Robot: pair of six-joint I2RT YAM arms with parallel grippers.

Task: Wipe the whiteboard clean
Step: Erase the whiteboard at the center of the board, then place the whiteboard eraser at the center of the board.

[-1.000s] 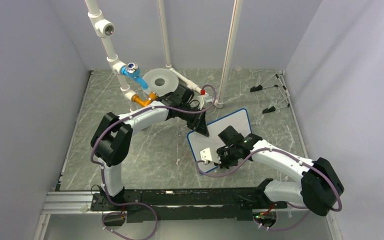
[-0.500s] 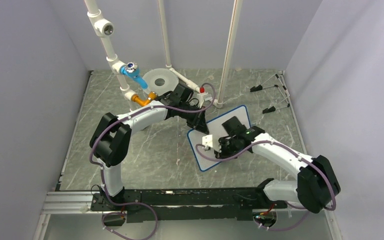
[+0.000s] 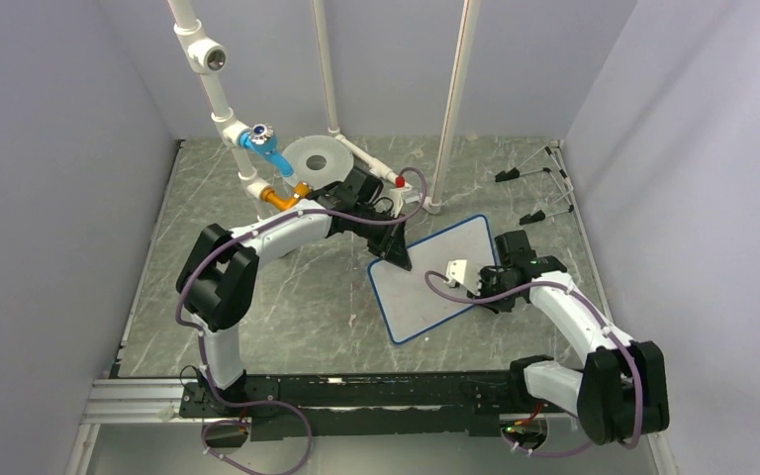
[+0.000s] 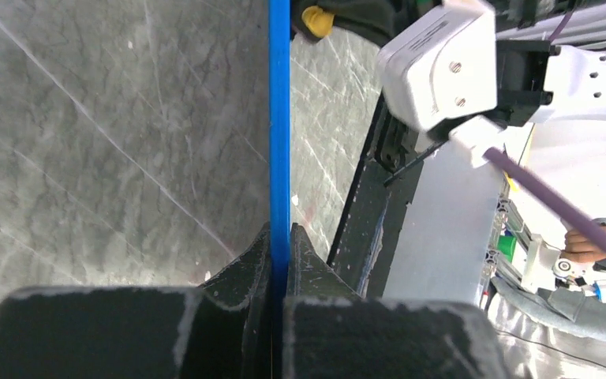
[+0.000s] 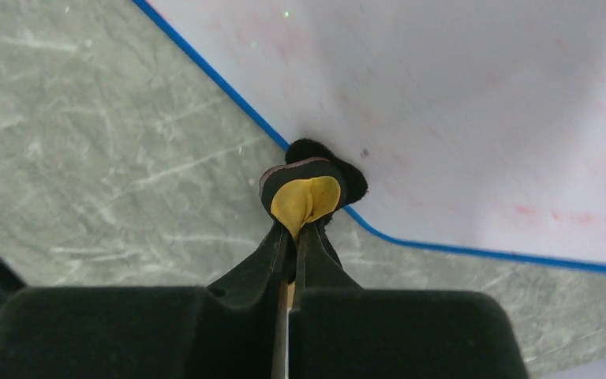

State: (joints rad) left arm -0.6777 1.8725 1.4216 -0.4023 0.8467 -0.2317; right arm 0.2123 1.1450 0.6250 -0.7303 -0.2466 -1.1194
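Note:
The whiteboard (image 3: 426, 287) lies tilted on the marble table, blue-rimmed, its face nearly blank. Faint red smears (image 5: 529, 212) show in the right wrist view. My left gripper (image 3: 401, 259) is shut on the board's far-left blue rim (image 4: 279, 118), one finger on each side of it (image 4: 279, 237). My right gripper (image 3: 485, 290) is shut on a yellow and black eraser pad (image 5: 304, 193). The pad presses at the board's near edge, by the near-right corner, half over the blue rim. The right gripper's fingertips (image 5: 298, 229) pinch the pad's yellow fold.
A round grey disc (image 3: 317, 158) sits at the back, beside white pipes with a blue valve (image 3: 262, 139) and an orange fitting (image 3: 287, 196). Black clips (image 3: 529, 176) lie at the back right. A white post (image 3: 445, 148) stands just behind the board. A metal rail (image 3: 356, 391) runs along the near edge.
My right gripper has swept with the eraser across the near part of the board to the near-right corner. The left gripper has kept its hold on the rim.

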